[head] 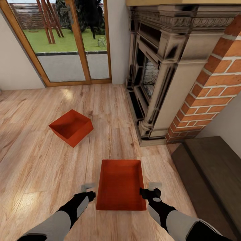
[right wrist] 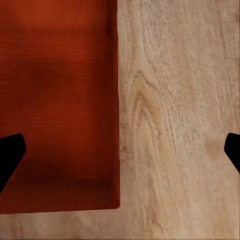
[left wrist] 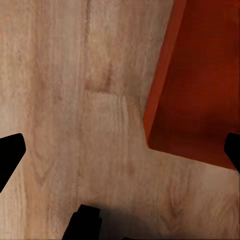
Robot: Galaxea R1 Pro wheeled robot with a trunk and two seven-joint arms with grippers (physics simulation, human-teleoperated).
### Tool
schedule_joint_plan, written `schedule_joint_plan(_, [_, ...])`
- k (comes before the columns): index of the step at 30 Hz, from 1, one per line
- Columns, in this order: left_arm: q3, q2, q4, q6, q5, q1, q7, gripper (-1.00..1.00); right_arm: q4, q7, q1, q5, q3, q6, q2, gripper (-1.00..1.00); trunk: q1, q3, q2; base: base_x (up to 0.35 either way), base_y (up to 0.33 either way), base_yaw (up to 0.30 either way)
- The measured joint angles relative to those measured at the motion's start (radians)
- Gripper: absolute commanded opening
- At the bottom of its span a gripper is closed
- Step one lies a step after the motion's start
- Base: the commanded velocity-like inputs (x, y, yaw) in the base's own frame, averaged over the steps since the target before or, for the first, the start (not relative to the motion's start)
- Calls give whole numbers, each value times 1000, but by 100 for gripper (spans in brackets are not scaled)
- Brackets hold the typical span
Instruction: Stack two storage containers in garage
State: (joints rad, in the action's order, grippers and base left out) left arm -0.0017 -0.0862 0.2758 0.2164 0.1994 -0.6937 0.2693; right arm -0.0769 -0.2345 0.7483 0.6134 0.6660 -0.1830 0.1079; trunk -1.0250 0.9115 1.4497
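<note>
Both arms reach forward and down, forearms angled slightly inward, wrists bent so the grippers point at the ground. The left gripper [head: 88,189] hangs with its fingers [left wrist: 10,155] spread wide apart, gripping nothing. The right gripper [head: 151,188] hangs level with it, fingers [right wrist: 10,155] equally wide and empty.

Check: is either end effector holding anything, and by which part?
Nothing is held. Both end effectors, left and right, are open beside the near orange-red rectangular lidless box, flanking its long sides.
</note>
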Motion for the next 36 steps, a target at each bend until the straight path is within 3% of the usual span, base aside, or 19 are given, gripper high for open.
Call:
schedule_joint_plan(2, [-7, -26, 28, -3, -33, -9, 1, 100, -12, 8, 1, -1, 5, -3, 13, 100, 0, 0, 0, 0, 0, 0])
schedule_joint_plan(8, [-11, -36, 71, -5, -131, -13, 2, 100, -20, 15, 1, -3, 4, -14, 23, 100, 0, 0, 0, 0, 0, 0])
schedule_joint_plan(11, [-11, -35, 78, -7, -154, -13, 1, 100, -20, 17, 1, -1, 3, -19, 36, 100, 0, 0, 0, 0, 0, 0])
schedule_joint_plan(14, [-8, -37, 75, -10, -160, -13, 2, 100, -20, 17, 1, -1, 2, -20, 40, 100, 0, 0, 0, 0, 0, 0])
schedule_joint_plan(21, [-6, -38, 63, -98, -159, -14, 2, 100, -20, 18, 1, -1, 2, -20, 39, 100, 0, 0, 0, 0, 0, 0])
schedule_joint_plan(30, [-6, -39, 54, -108, -157, -13, 2, 100, -16, 17, 1, -2, 0, -22, 39, 100, 0, 0, 0, 0, 0, 0])
schedule_joint_plan(36, [-6, -43, -3, -110, -160, -13, 2, 100, -5, 17, 1, 0, -1, -32, 29, 100, 0, 0, 0, 0, 0, 0])
